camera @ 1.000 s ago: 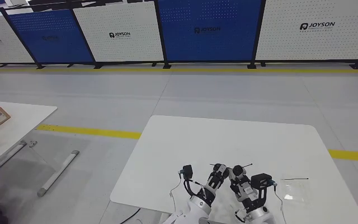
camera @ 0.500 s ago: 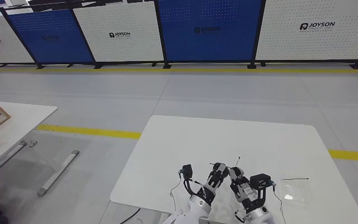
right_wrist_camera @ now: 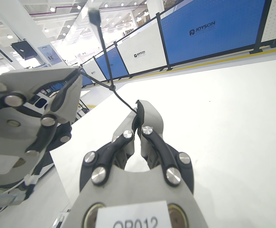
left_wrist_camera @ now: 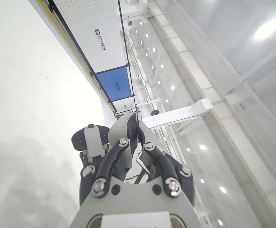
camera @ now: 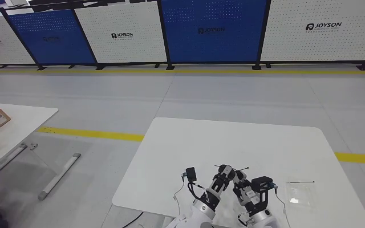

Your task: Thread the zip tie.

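Observation:
A thin black zip tie (right_wrist_camera: 112, 87) is stretched in the air between my two grippers, well above the white table (camera: 239, 142). My right gripper (right_wrist_camera: 137, 109) is shut on one end of the strap. From there the strap runs to a small junction, where one strand goes on to my left gripper (right_wrist_camera: 78, 71) and a longer one rises free to a blocky end (right_wrist_camera: 94, 15). My left gripper (left_wrist_camera: 137, 117) is shut, with a bit of black strap at its tips. In the top view the left gripper (camera: 224, 172) and right gripper (camera: 239, 181) are almost touching.
A clear plastic bag (camera: 299, 195) lies on the table to the right of the arms, with another black zip tie (camera: 300, 182) at its far edge. A second white table (camera: 23, 122) stands far left. Blue and white panels (camera: 211, 31) line the back.
The right gripper has closed. The free strand of the zip tie swung up and then back down to point right.

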### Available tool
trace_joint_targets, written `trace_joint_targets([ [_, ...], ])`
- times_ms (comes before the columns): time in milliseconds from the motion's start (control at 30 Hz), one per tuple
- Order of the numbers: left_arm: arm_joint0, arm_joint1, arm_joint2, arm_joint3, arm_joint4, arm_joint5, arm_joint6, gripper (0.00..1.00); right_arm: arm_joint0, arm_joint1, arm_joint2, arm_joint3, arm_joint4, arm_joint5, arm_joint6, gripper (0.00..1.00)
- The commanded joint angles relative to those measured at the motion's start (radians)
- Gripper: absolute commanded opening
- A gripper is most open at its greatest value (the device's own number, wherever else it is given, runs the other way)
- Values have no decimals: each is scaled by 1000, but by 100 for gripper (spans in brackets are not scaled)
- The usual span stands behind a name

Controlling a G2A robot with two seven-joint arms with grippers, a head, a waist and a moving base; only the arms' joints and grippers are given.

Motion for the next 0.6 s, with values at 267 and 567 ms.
trace_joint_targets([
  [267, 36, 7, 12, -44, 36, -20, -9, 0, 4, 1, -5, 13, -9, -7, -3, 0],
  [567, 53, 11, 15, -70, 51, -32, -12, 0, 9, 1, -7, 27, -3, -16, -7, 0],
])
